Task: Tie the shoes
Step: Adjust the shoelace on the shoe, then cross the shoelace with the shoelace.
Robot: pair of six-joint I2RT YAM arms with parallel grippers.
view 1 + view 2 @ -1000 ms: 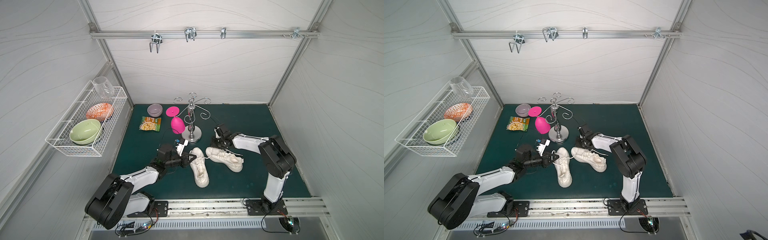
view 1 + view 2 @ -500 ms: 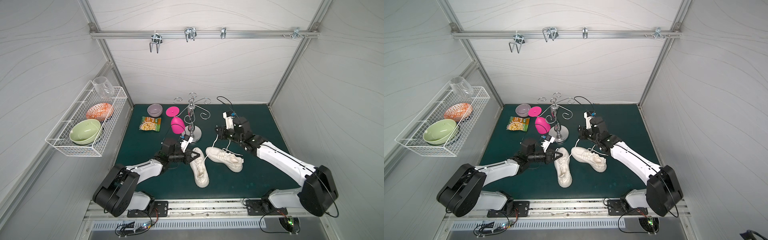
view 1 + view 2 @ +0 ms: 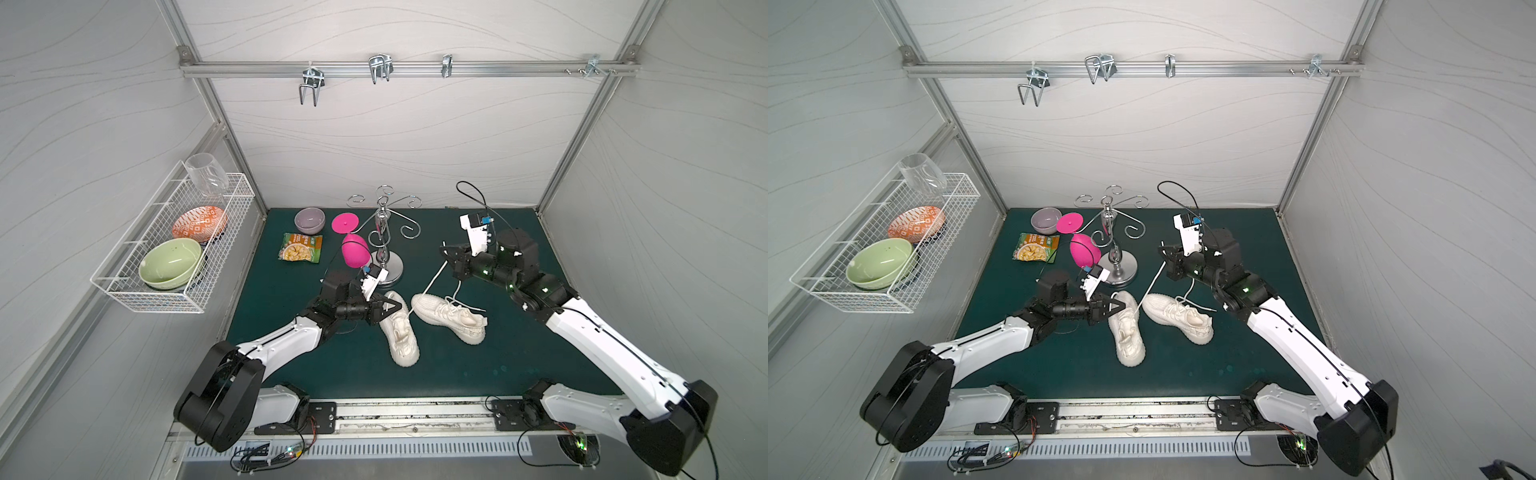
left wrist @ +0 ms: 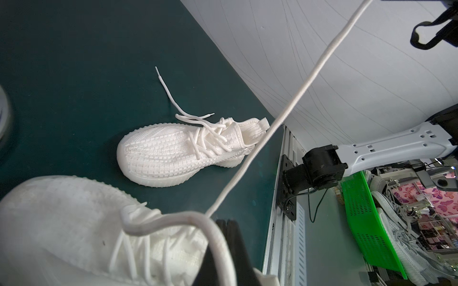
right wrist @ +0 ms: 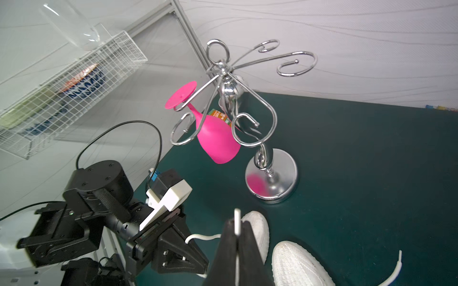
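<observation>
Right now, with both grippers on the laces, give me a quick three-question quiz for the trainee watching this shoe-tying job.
1. True or false: the right gripper is shut on a white lace drawn taut from the cream knit sneaker beside the left gripper.
2. What hangs from the chrome curled-arm stand? A) pink plastic wine glass B) clear tumbler C) green bowl
3. Where do the laces of the second cream sneaker lie?

Key: 1 true; 2 A; 3 loose on the sneaker and the dark green mat, held by neither gripper.
</observation>
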